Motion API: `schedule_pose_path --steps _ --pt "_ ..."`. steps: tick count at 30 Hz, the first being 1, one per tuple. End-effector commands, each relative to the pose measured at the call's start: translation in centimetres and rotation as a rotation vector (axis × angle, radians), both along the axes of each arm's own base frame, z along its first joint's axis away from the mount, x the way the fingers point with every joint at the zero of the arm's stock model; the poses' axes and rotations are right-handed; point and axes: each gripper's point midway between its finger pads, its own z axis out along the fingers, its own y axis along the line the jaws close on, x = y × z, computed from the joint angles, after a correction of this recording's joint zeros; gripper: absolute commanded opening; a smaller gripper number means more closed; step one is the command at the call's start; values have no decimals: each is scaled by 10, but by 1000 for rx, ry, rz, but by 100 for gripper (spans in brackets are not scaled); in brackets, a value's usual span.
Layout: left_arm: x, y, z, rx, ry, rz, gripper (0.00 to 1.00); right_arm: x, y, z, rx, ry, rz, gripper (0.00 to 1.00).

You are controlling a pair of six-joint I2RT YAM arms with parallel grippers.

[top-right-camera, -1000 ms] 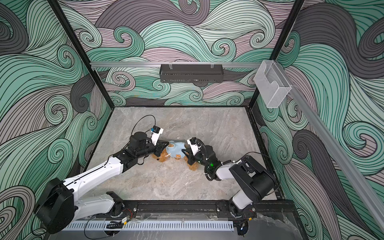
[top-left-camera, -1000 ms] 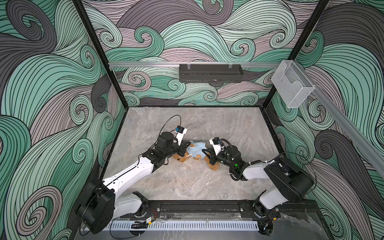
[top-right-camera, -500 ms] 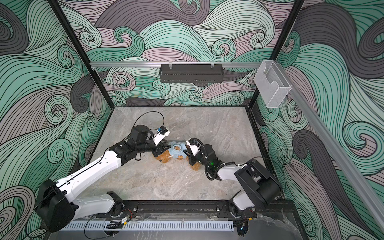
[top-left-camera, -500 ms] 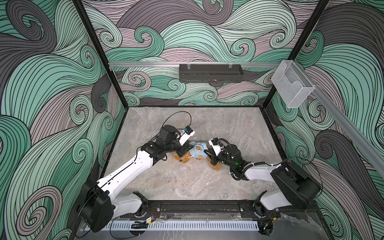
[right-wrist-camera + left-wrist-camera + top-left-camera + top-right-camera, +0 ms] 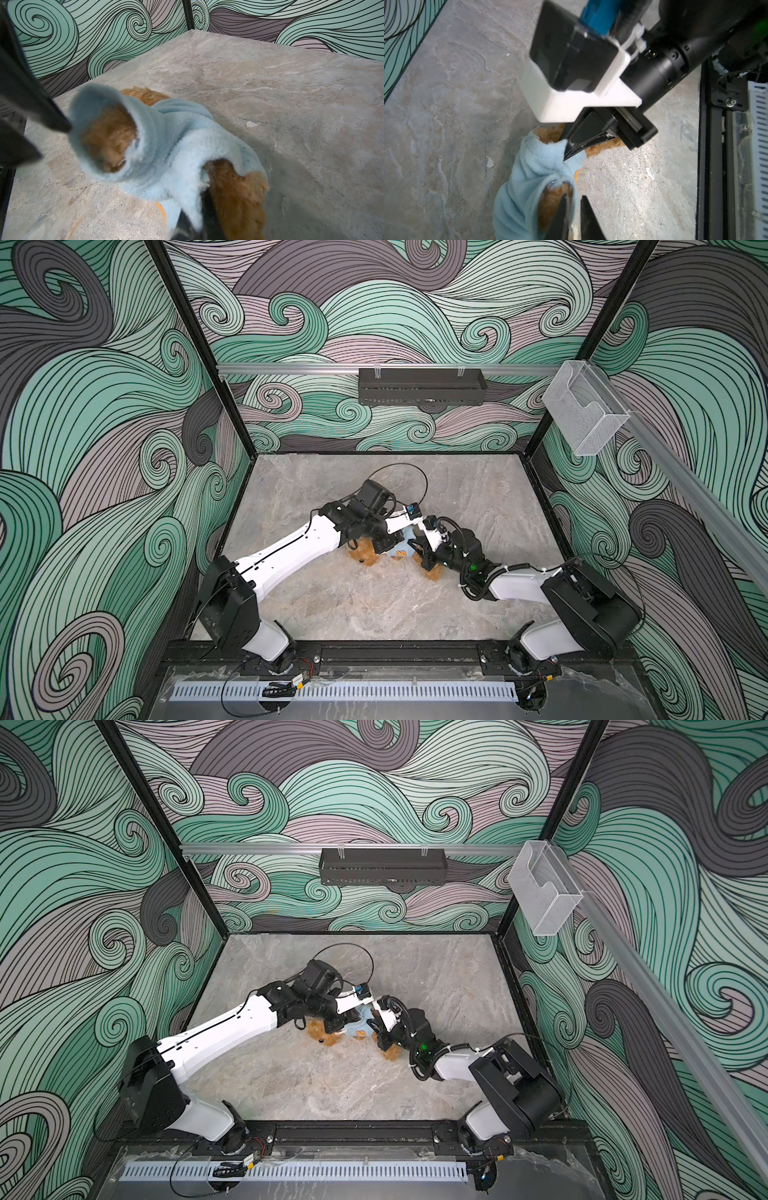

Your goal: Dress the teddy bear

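Left wrist view: shirt (image 5: 529, 166) round the bear (image 5: 362, 554) at the table's (image 5: 374, 605) middle.
The hem is clamped by the right gripper (image 5: 567, 148); the left gripper (image 5: 574, 197) has its jaws nearly together on what looks like a cuff rim, fur showing inside. Likely best now: keep the hem anchored, draw the cuff back slowly along the limb, and pinch cloth only, not fur, so the bear does not drag.

Both top views: high up front, tilted down toward the back wall (image 5: 415, 302); whole tabletop (image 5: 332, 605) in frame. Left wrist view: close, looking down past its fingers (image 5: 560, 216). Right wrist view: closer, low, facing a back corner (image 5: 188, 20). All share the shirt (image 5: 176, 141).
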Motion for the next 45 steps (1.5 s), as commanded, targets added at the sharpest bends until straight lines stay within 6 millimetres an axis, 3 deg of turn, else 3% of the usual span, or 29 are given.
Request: schedule_pose_path --steps 1,7,13,16,21,27,45 --pt "2 6 -5 85 -15 -35 17 0 -1 1 0 -6 -2 0" --pt "7 13 -12 151 -18 -21 19 -1 -2 2 0 -7 -2 0" --pt "-11 -5 28 -44 46 -29 25 0 0 1 0 -1 1 0" --pt "-6 -7 34 -97 8 -21 26 1 1 1 0 -1 1 0" --pt "14 0 19 -13 -32 17 21 1 0 0 4 2 0 0" --pt "22 4 4 86 -16 14 20 -1 -2 1 2 -2 -6 0" --pt "11 24 -32 262 56 -34 29 0 -1 -1 6 5 -7 0"
